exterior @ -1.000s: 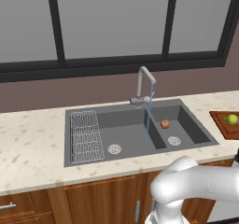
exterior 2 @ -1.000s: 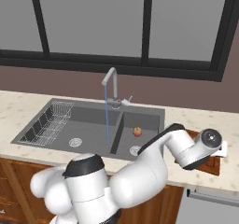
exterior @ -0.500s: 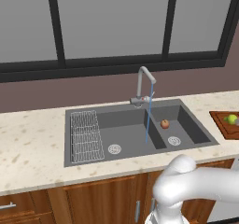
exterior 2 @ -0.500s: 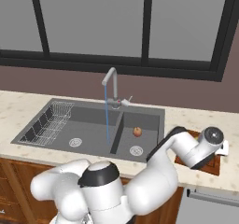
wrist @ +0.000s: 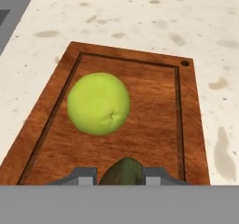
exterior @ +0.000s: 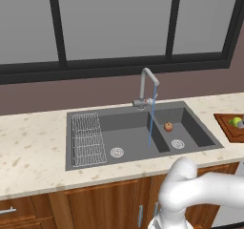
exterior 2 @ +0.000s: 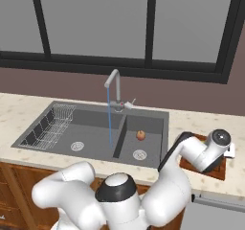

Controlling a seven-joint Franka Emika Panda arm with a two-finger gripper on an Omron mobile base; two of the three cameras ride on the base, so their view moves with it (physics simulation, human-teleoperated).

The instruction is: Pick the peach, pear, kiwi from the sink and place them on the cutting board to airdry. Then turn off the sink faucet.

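The white arm with dark joints rises from the base and reaches out to the robot's right, its elbow bent and the forearm stretched low toward the far right. In the right base view the wrist ends in a round white cap with a dark centre, the hand turned away from that camera. The claw (wrist: 120,175) points downward in the hand view, its two small grey finger tips (wrist: 84,175) drawn in close on either side of the small dark brownish-green oval kiwi (wrist: 122,171), clamped on it.
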